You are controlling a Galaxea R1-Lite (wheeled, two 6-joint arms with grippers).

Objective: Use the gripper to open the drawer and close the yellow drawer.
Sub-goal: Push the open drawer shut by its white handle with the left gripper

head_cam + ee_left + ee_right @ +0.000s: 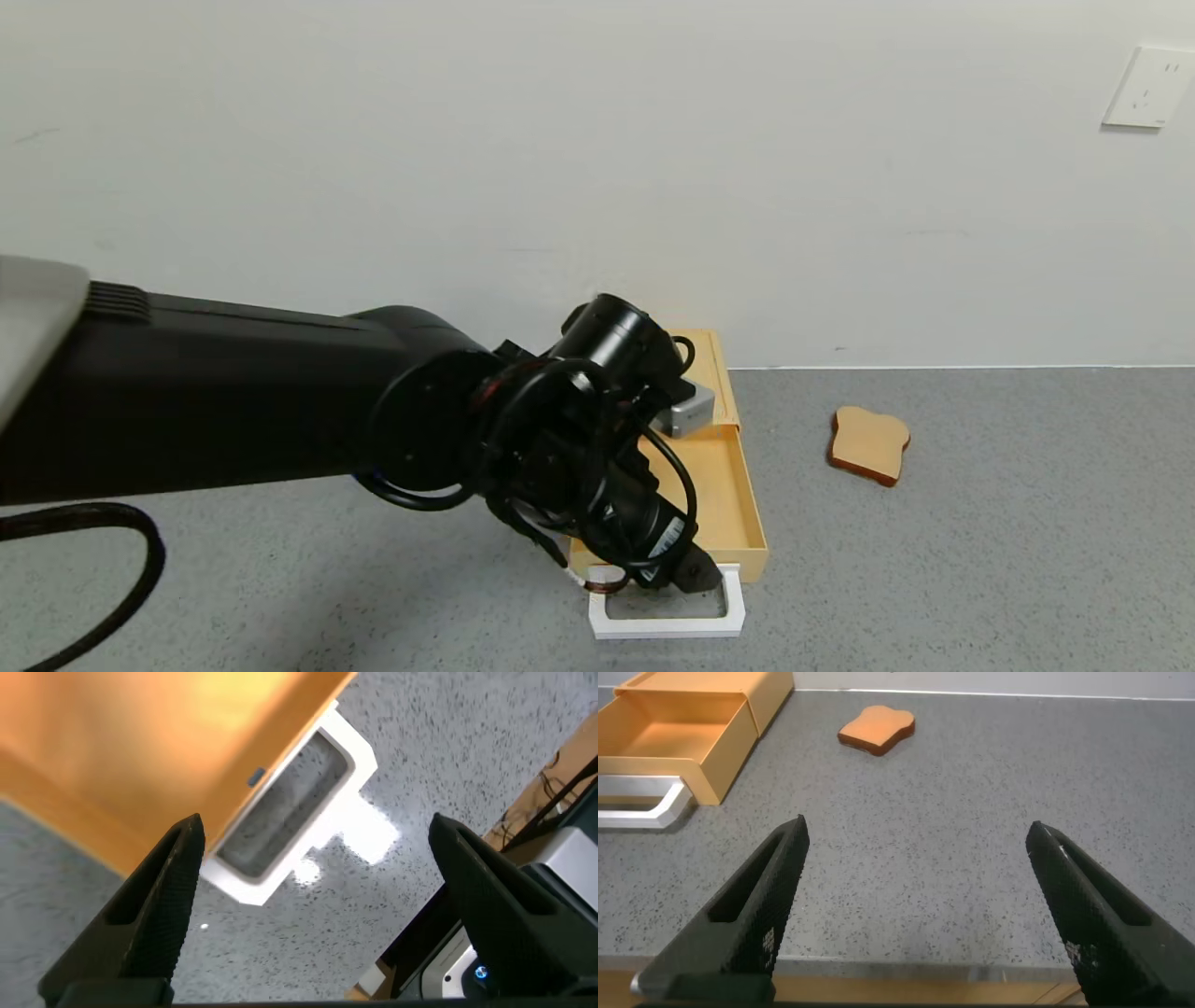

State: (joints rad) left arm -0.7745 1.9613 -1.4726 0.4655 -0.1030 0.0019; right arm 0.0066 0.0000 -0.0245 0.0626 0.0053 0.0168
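Note:
The pale-yellow drawer (724, 495) stands pulled out of its flat box (714, 373) toward me, and its tray is empty. Its white loop handle (667, 621) lies at the front. My left gripper (653, 583) hangs over the handle's inner end, partly hiding it. In the left wrist view the left gripper (318, 831) is wide open with the handle (360, 761) and drawer front (140, 728) beyond its jaws, holding nothing. My right gripper (915, 835) is open and empty, raised near the table's front edge, with the drawer (668, 742) off to one side.
A tan toast slice (870, 444) lies on the grey table to the right of the drawer; it also shows in the right wrist view (876, 730). The white wall stands right behind the box, with a socket (1146, 87) at the upper right.

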